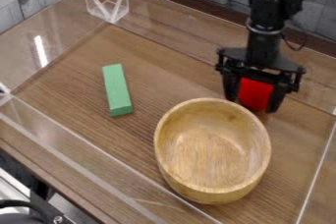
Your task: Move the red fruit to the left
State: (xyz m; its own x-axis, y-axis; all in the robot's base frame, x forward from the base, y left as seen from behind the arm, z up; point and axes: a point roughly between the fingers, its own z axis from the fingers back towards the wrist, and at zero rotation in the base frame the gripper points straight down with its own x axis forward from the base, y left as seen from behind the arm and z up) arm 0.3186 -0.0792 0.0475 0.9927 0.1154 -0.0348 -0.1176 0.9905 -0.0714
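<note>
The fruit (254,92) is seen at the right, just beyond the bowl (214,149), between the spread jaws of the gripper (258,91), which are not clamped on it. If the jaws are closed off-centre, the round fruit could be squeezed out and rolled toward the bowl; the block (118,88) lies in the leftward path.

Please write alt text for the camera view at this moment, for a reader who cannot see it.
A black gripper points straight down with open jaws on either side of a small red fruit on a wooden table. A wooden bowl sits just in front of it, and a green block lies to the left.
</note>
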